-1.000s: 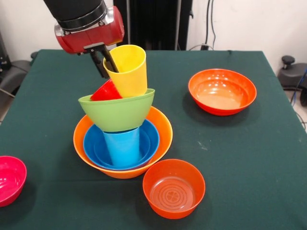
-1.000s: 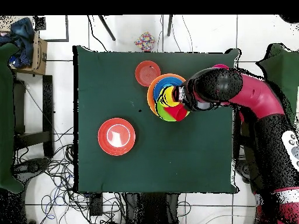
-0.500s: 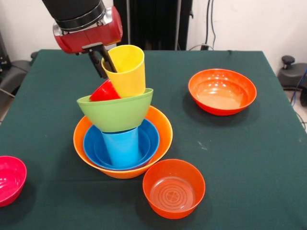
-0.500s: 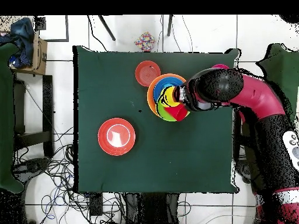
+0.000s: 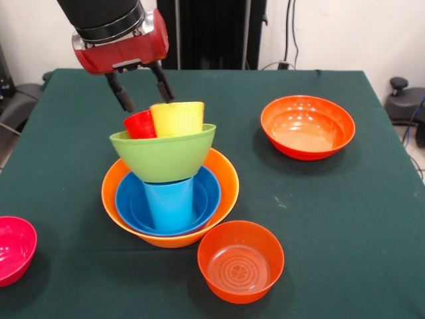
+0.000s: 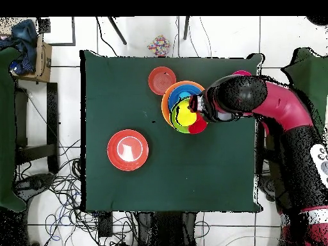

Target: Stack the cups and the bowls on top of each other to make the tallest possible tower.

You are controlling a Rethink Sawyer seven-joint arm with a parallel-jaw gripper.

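Red cup (image 5: 139,124) half-hidden behind yellow cup (image 5: 177,119)

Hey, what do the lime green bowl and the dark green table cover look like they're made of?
The lime green bowl looks like smooth, glossy plastic: even colour, thin rim, soft highlights on its wall. The table cover looks like matte cloth, perhaps felt: no shine, and pale lint-like specks on it. The exact fabric can't be told.

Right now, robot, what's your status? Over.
Hand open above tower. Yellow cup and red cup sit in green bowl. Nothing blocking.
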